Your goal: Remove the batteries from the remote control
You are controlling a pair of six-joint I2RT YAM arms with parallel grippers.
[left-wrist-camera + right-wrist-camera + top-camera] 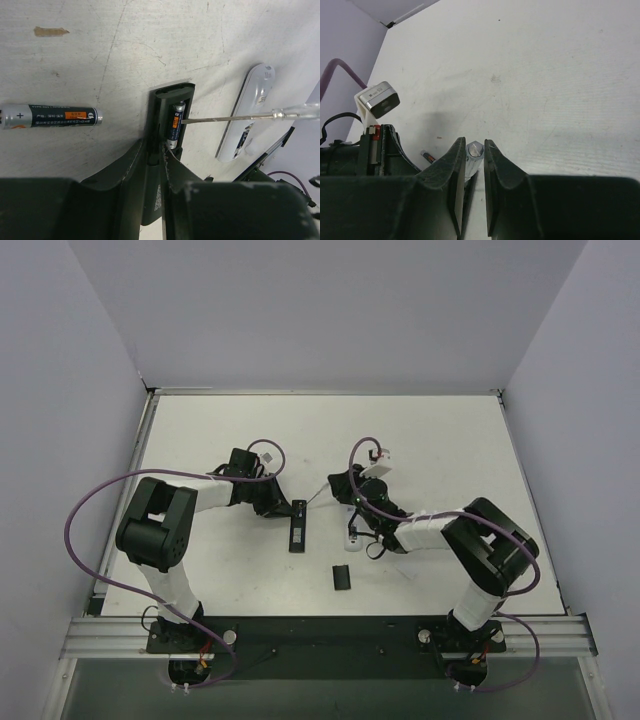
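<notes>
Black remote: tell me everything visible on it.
The black remote is a slim dark plastic bar lying on the table, back up, cover off. Its open bay holds one battery; the slot beside it looks empty. The left gripper is shut on one of its sides, and the screwdriver tip touches that battery.

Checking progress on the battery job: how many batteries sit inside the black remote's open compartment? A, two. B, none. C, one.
C: one battery sits in the black remote with the screwdriver tip against it, while the other battery lies loose on the table.
</notes>
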